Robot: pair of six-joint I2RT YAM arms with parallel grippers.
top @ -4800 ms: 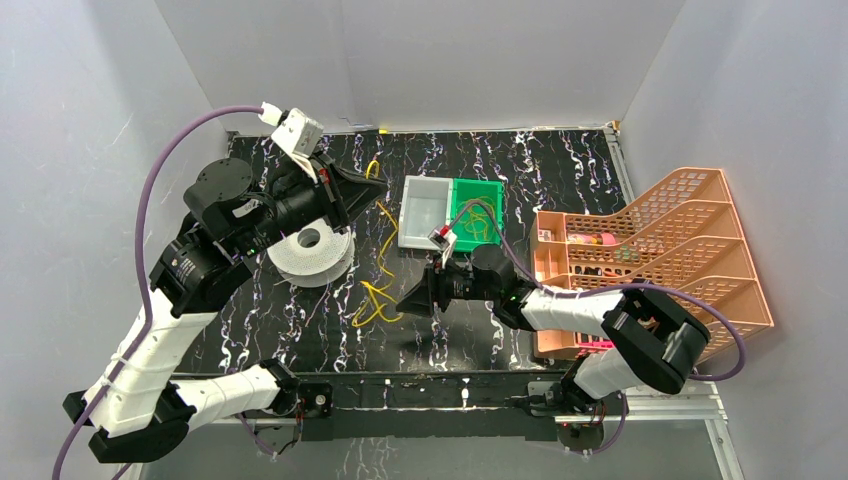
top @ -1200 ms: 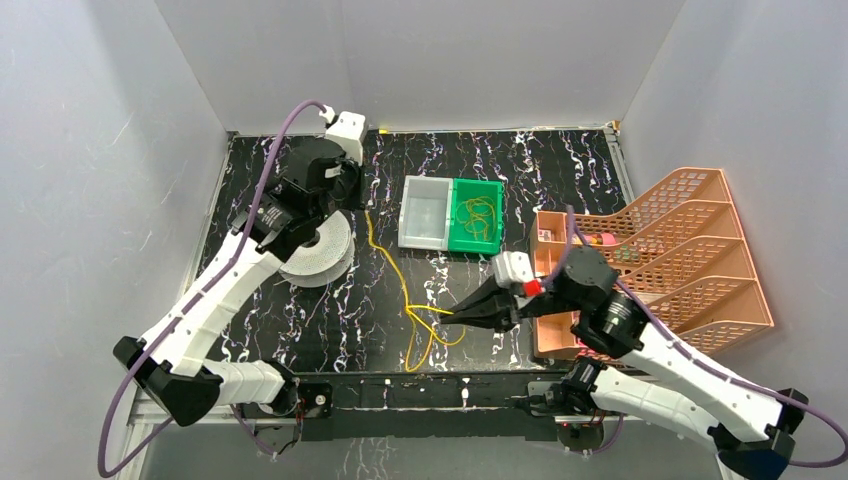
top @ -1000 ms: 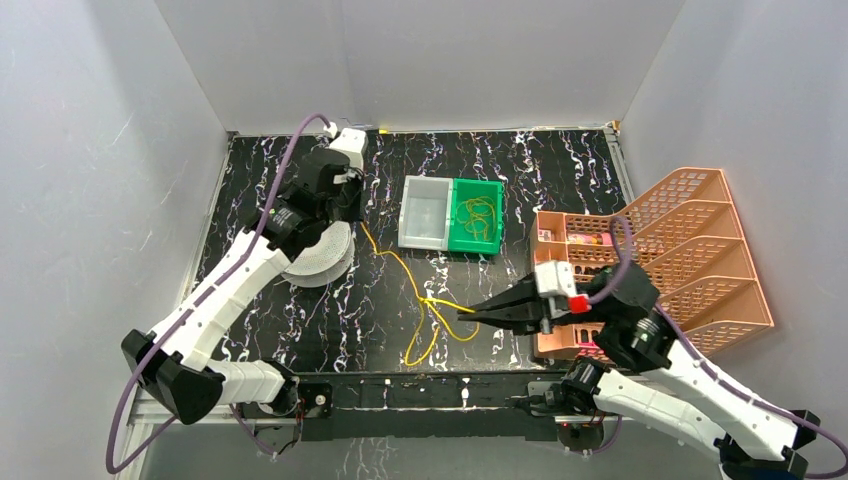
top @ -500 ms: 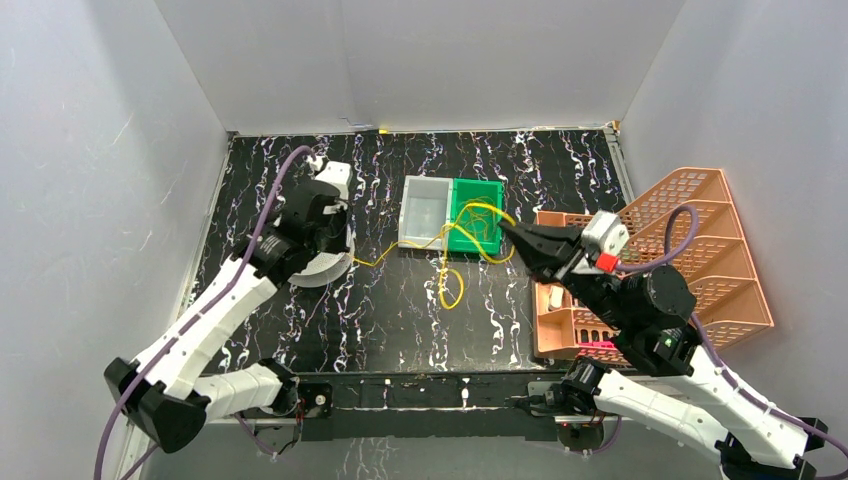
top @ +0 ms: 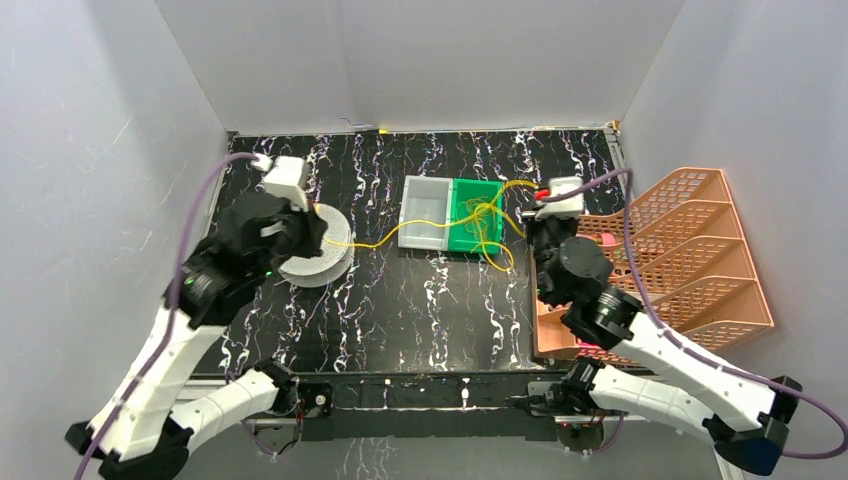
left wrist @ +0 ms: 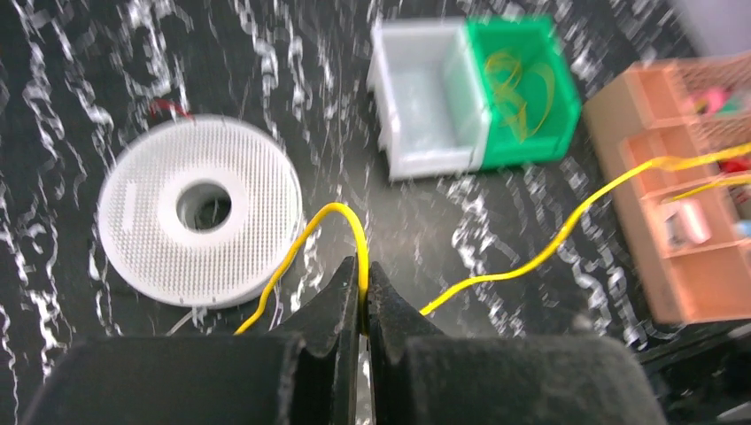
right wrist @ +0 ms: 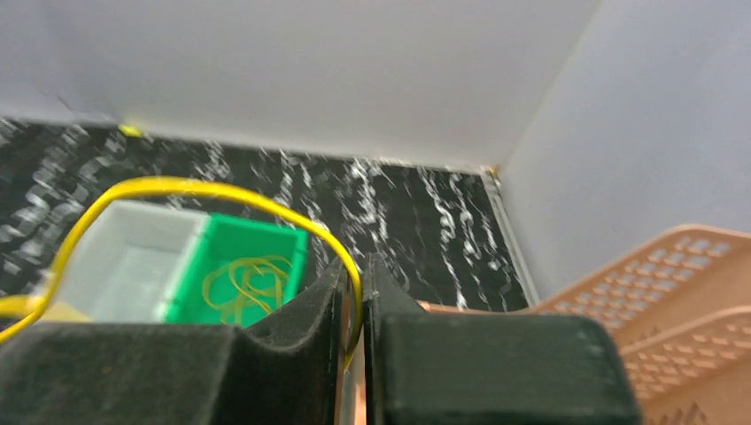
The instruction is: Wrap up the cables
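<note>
A thin yellow cable (top: 380,241) stretches in the air between my two grippers, across the black table. My left gripper (left wrist: 363,297) is shut on the cable's left part, just right of the white perforated spool (top: 318,256), which also shows in the left wrist view (left wrist: 202,220). My right gripper (right wrist: 355,305) is shut on the cable's right part (right wrist: 221,189), raised near the green bin (top: 476,217). A slack loop (top: 497,259) hangs below that gripper. More coiled yellow cables (left wrist: 521,81) lie in the green bin.
A white bin (top: 425,212) adjoins the green bin (right wrist: 239,274) at mid back. An orange perforated rack (top: 660,260) with small items stands at the right. Grey walls enclose the table. Purple arm cords (top: 190,215) arc above both arms.
My right gripper has swung from the near centre up and back to beside the green bin, carrying the cable. My left gripper has come down and a little to the left, beside the spool. The cable is now stretched.
</note>
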